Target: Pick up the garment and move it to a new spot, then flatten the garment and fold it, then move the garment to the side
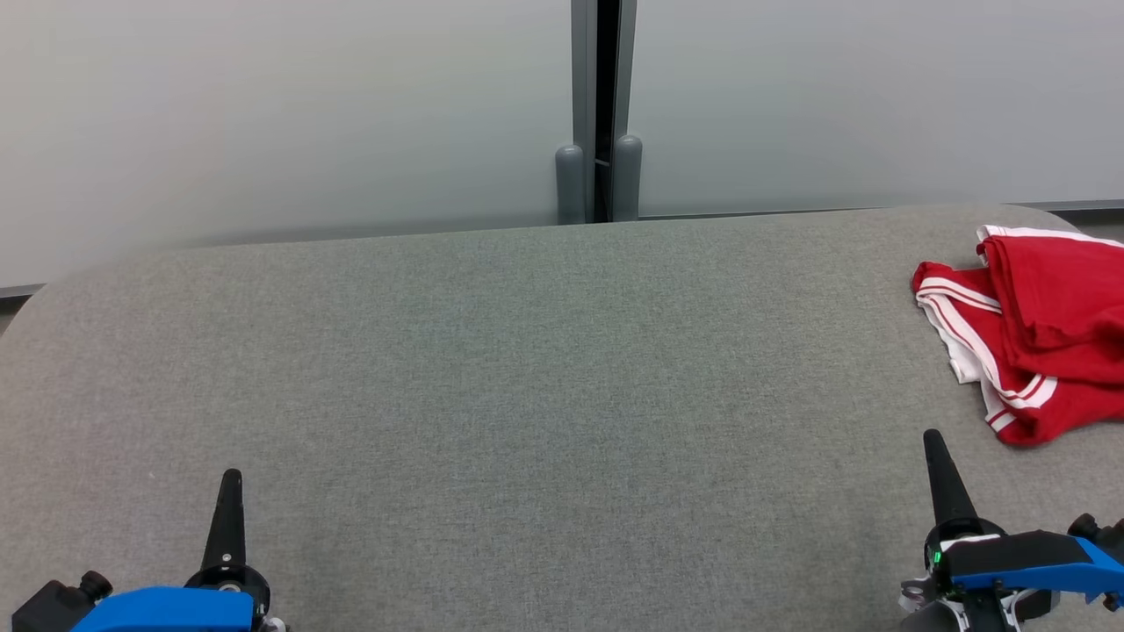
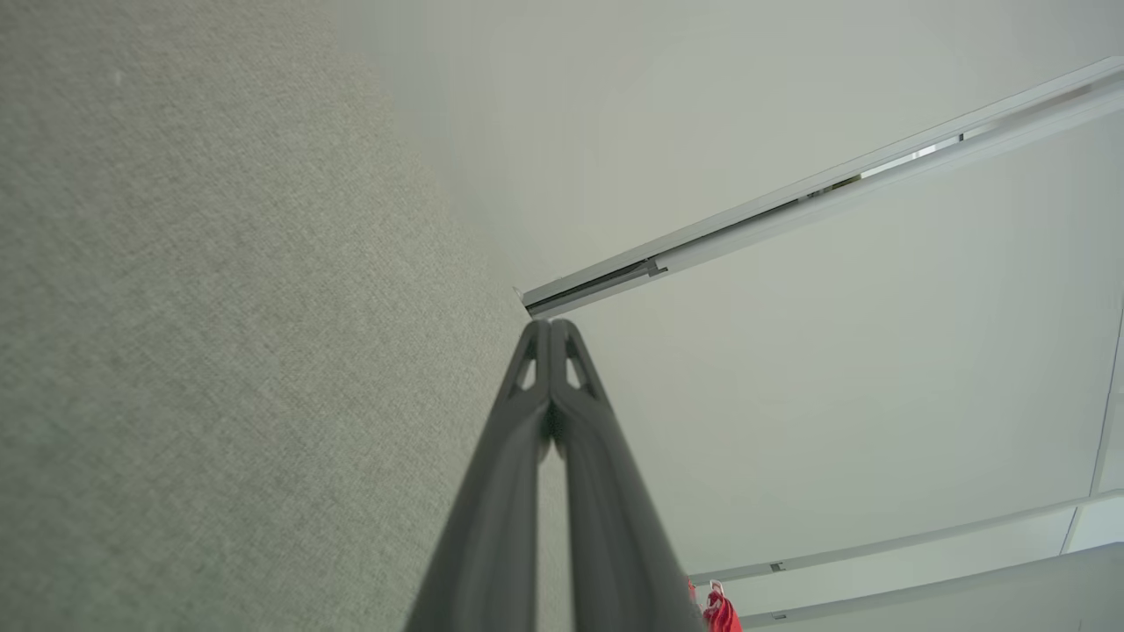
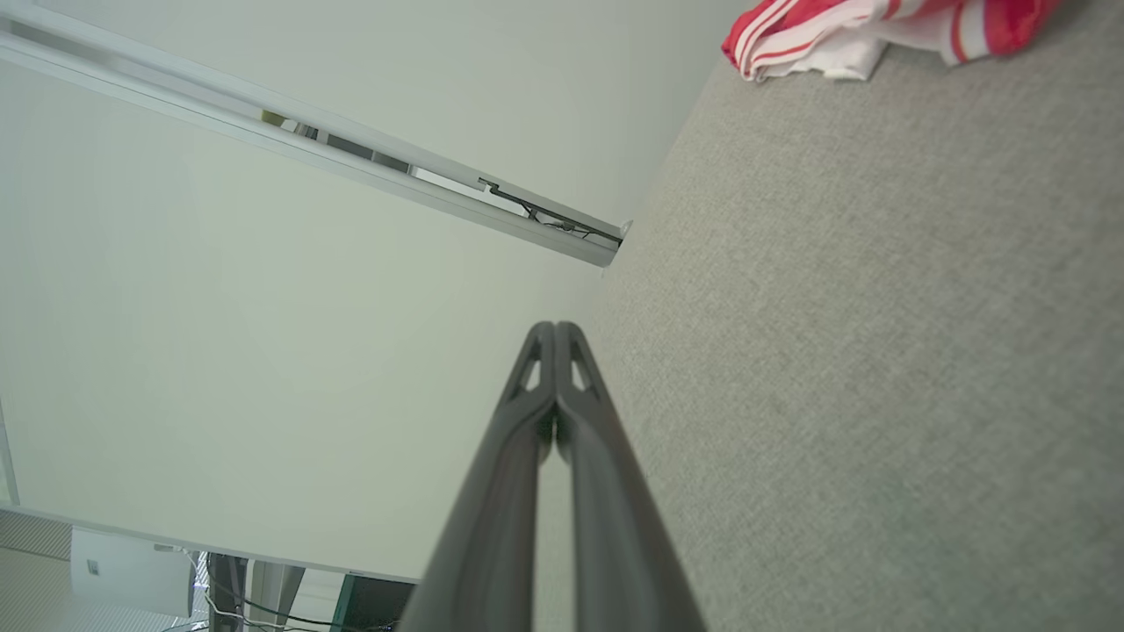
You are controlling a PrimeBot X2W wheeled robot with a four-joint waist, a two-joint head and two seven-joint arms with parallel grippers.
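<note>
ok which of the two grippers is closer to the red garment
The right gripper, at the lower right just short of the red garment. The left gripper sits far off across the grey table.

Lighting even, diffuse, bright; shadows faint. Pale frosted wall panel (image 1: pixel 263 114) hazy at upper left of head view. Dark tapered left gripper fingers (image 2: pixel 496 527) blurred, bottom centre, left wrist view.

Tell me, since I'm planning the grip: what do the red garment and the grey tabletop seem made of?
The garment: soft matte fabric, red with white striped trim; its loose folds and creases suggest a thin sportswear knit, perhaps. The tabletop: matte grey textile covering, felt-like or woven; a fine speckled weave shows close up.
</note>
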